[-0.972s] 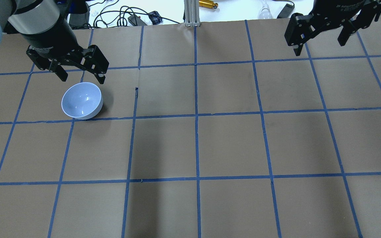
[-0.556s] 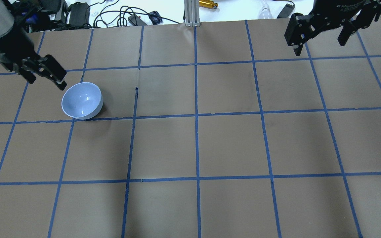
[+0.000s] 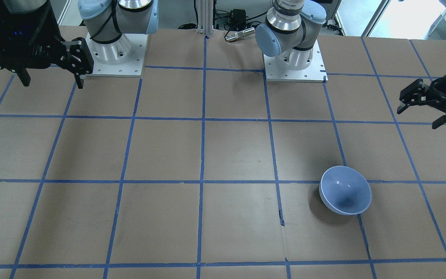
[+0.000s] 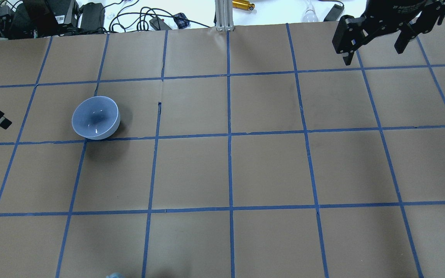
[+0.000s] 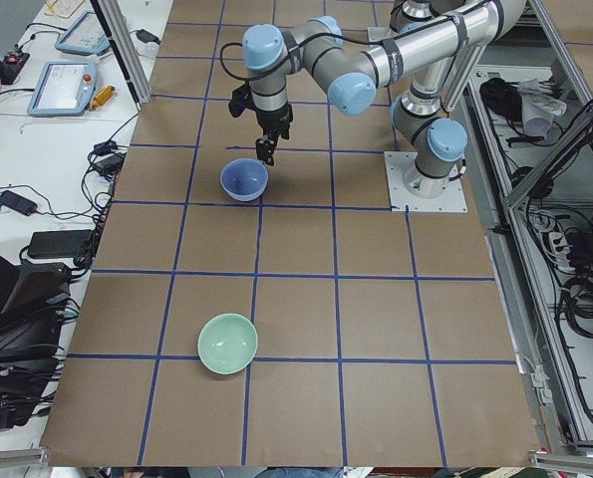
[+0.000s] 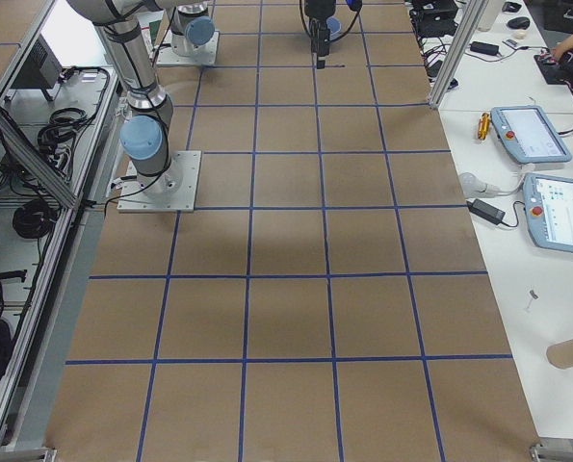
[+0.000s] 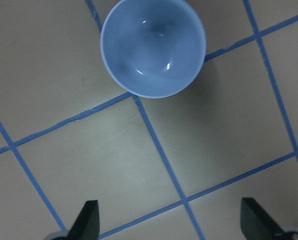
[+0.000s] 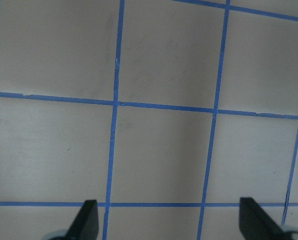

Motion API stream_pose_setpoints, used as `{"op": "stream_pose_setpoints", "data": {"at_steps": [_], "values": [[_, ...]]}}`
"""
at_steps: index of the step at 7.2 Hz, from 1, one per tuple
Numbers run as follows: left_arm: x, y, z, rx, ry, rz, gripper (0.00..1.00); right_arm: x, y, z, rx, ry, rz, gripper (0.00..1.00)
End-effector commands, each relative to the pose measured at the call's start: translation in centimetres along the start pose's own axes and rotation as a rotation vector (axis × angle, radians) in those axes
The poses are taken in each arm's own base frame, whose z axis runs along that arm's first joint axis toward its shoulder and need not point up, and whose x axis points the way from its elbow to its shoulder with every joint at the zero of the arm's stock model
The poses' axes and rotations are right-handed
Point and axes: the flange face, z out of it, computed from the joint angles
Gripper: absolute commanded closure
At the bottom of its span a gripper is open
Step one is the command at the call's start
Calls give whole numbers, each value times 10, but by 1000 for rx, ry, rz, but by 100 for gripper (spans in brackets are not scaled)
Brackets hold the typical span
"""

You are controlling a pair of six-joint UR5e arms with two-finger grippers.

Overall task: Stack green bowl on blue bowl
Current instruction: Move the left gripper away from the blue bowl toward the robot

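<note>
The worktop (image 4: 269, 166) is covered in flat, matte brown paper, divided into squares by strips of blue tape. The blue bowl (image 4: 95, 117) stands upright on it, mouth up and empty. It is round and deep, with a thin pale rim and a glossy inside that catches small bright glints. Its base sits by a crossing of tape lines.

The green bowl (image 5: 227, 344) shows only in the view from the left end. It is a smooth, pale mint round of similar shape, upright on a tape line, well apart from the blue bowl and nearer that end of the worktop. The two bowls are not yet stacked.

The left pincer (image 7: 171, 220) is released, its black fingers (image 7: 88, 217) spread wide with only bare paper between them. It hangs above the worktop to one side of the blue bowl, clear of it.

The right pincer (image 4: 373, 54) is also released. Its angular black fingers are splayed over bare squares far from both bowls.
</note>
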Motion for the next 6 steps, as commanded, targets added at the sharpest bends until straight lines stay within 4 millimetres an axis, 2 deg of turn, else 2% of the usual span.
{"op": "stream_pose_setpoints", "data": {"at_steps": [1,3,4,5,6], "values": [[-80,40,21,36,-90,142,0,0,0,0,0,0,0,0],[-151,79,39,59,-126,168,0,0,0,0,0,0,0,0],[-187,86,55,63,-114,225,0,0,0,0,0,0,0,0],[-213,87,67,52,-112,359,0,0,0,0,0,0,0,0],[-242,89,72,47,-125,425,0,0,0,0,0,0,0,0]]}}
